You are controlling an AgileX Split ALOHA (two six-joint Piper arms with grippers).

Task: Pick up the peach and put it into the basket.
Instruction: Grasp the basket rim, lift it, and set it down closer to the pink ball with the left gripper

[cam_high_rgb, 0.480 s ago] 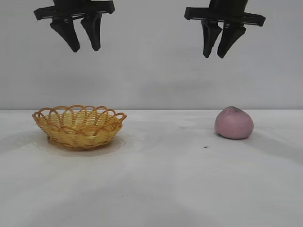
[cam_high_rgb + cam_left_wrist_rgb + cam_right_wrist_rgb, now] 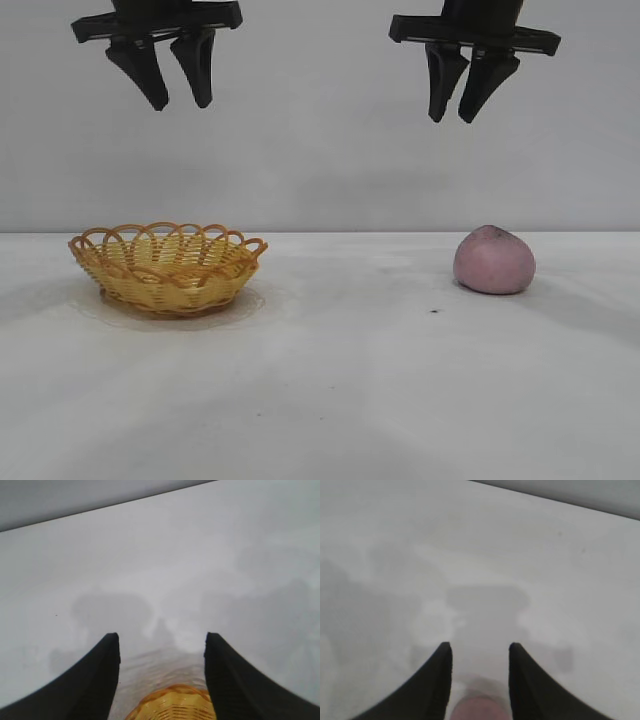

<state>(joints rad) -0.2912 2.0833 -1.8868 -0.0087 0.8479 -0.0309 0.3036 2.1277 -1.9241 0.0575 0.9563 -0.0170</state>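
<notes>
- Peach (image 2: 494, 261) on the table (image 2: 340, 400), right side, well apart from the basket (image 2: 166, 268) on the left; nothing in the basket
- Right gripper (image 2: 458, 118) high above the table, roughly over the peach, slightly to its left; jaws spread a little, empty
- Left gripper (image 2: 181, 105) high over the basket, jaws spread, idle
- Step in hand, by judgement: pre-grasp, no contact with the peach yet
- Next move likely calls for wider jaws, a small rightward correction, then a straight descent to straddle the round fruit
</notes>
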